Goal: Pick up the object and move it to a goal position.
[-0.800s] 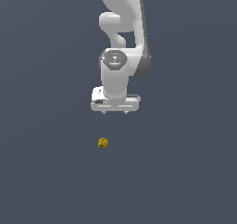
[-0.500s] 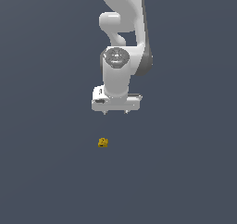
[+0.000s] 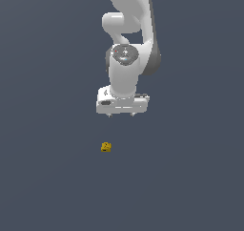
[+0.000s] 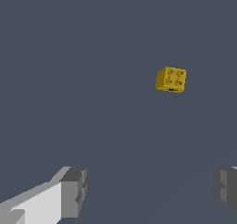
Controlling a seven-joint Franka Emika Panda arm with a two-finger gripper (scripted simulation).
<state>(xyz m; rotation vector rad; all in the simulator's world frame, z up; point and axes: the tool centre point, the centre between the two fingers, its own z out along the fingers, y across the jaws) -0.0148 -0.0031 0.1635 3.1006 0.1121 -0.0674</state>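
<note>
Barely shifted, spread hand (image 3: 122, 114) hovers above object (image 3: 106, 147) on plain grey surface (image 3: 43, 177).

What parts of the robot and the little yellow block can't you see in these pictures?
- Arm, exterior view: its upper part is cut off by the picture's top edge.
- Gripper fingers, wrist view: cut off by the bottom and side edges.
- Yellow block, exterior view: too small to show its studs.
- Block's underside, wrist view: hidden by the block itself.
- Goal position: not marked in either view.

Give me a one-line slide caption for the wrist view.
Open gripper above the grey floor, with the small yellow studded block lying ahead, not yet between the fingers.
</note>
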